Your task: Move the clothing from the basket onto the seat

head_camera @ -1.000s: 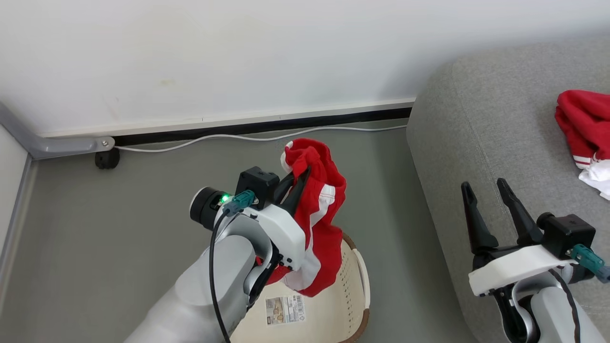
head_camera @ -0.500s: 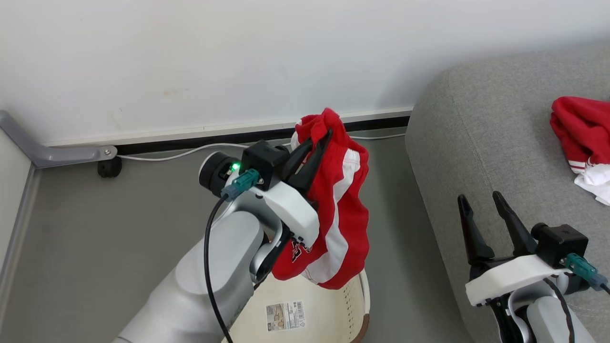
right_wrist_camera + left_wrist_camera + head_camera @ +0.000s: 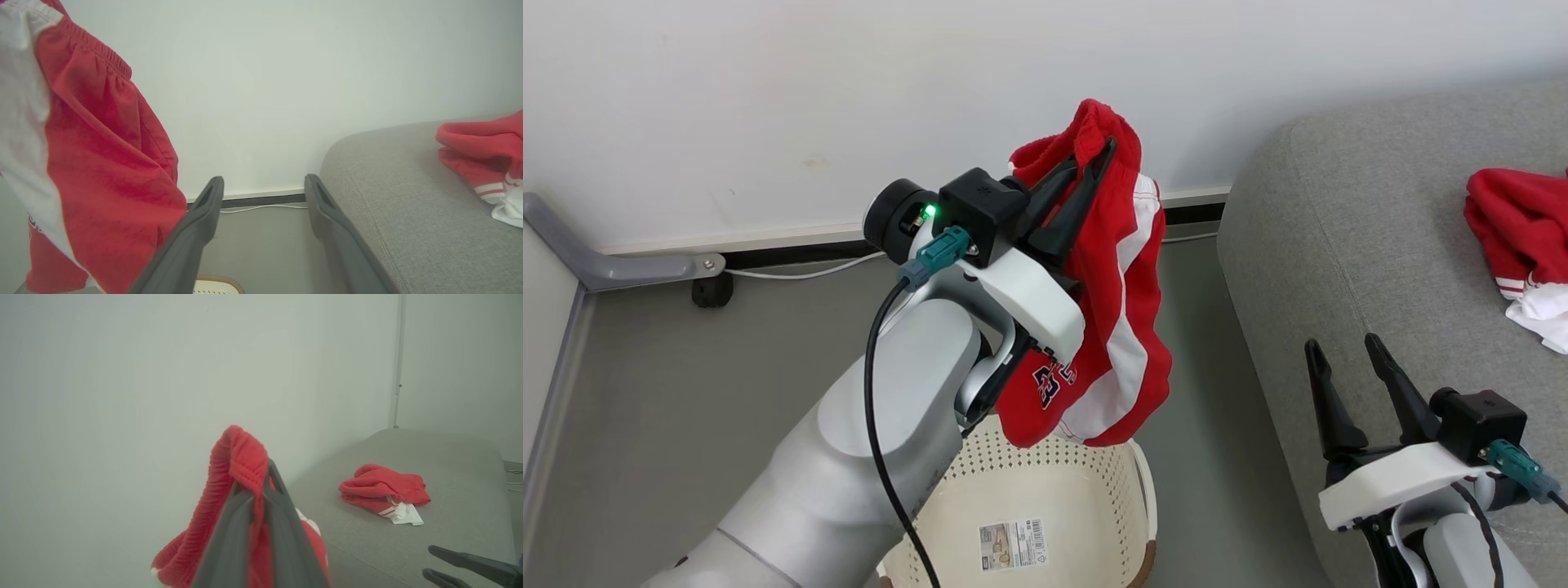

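My left gripper (image 3: 1104, 155) is shut on the waistband of the clothing (image 3: 1123, 327), red shorts with white stripes and dark lettering. The shorts hang free above the cream basket (image 3: 1070, 474), whose floor shows a paper label. In the left wrist view the dark fingers (image 3: 282, 522) pinch the ribbed red band of the clothing (image 3: 237, 457). My right gripper (image 3: 1343, 347) stands open at the lower right, over the front edge of the grey seat (image 3: 1356, 245). The right wrist view shows the hanging clothing (image 3: 106, 163) left of my open right gripper (image 3: 263, 183), with the seat (image 3: 400, 196) to the right.
A second red and white garment (image 3: 1515, 237) lies on the seat at the right; it is also in the left wrist view (image 3: 382, 492). A white cable (image 3: 800, 269) runs along the skirting. A grey frame with a black caster (image 3: 711, 290) stands at the left wall.
My left arm has lifted the clothing up and out of the basket; it now hangs clear above the rim. The right gripper has stayed open and nearly still.
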Controlling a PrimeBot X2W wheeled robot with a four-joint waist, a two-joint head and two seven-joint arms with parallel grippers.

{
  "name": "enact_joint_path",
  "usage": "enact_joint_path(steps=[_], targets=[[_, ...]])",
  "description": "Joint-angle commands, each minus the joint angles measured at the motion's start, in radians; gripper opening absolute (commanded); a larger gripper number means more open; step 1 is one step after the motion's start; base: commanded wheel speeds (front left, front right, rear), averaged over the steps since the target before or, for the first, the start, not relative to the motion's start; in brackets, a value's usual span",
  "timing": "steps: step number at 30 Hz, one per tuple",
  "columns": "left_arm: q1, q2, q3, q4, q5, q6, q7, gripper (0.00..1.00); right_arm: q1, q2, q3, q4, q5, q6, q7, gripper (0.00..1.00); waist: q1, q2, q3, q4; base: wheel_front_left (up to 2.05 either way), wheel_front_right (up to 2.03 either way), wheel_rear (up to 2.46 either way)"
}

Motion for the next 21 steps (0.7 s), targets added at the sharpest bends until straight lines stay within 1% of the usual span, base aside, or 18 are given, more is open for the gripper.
enact_joint_path(steps=[1, 7, 14, 17, 20, 21], targets=[[-0.061, 0.015, 0.035, -0.027, 0.006, -0.003, -0.009, 0.0, -0.006, 0.0, 0.018, -0.02, -0.01, 0.003, -0.006, 1.0, 0.0, 0.0, 0.0, -0.001, 0.0, 0.0, 0.0], [-0.063, 0.014, 0.028, -0.022, 0.002, -0.004, -0.009, 0.0, -0.035, 0.016, 0.067, -0.071, -0.002, 0.003, -0.006, 1.0, 0.0, 0.0, 0.004, -0.004, 0.0, 0.0, 0.0], [-0.063, 0.012, 0.023, -0.019, -0.004, -0.006, -0.009, 0.0, -0.073, 0.015, 0.22, -0.158, 0.038, 0.003, -0.006, 1.0, 0.0, 0.0, 0.003, 0.003, 0.0, 0.0, 0.0], [-0.062, 0.012, 0.023, -0.019, -0.005, -0.006, -0.009, 0.0, -0.099, 0.005, 0.295, -0.146, 0.056, 0.003, -0.006, 1.0, 0.0, 0.0, 0.003, 0.007, 0.0, 0.0, 0.0], [-0.058, 0.011, 0.019, -0.019, -0.007, -0.007, -0.009, 0.0, -0.127, 0.003, 0.356, -0.097, 0.056, 0.003, -0.006, 1.0, 0.0, 0.0, 0.001, 0.014, 0.0, 0.0, 0.0], [-0.058, 0.011, 0.019, -0.019, -0.007, -0.007, -0.009, 0.0, -0.127, 0.003, 0.356, -0.097, 0.056, 0.003, -0.006, 1.0, 0.0, 0.0, 0.001, 0.014, 0.0, 0.0, 0.0]])
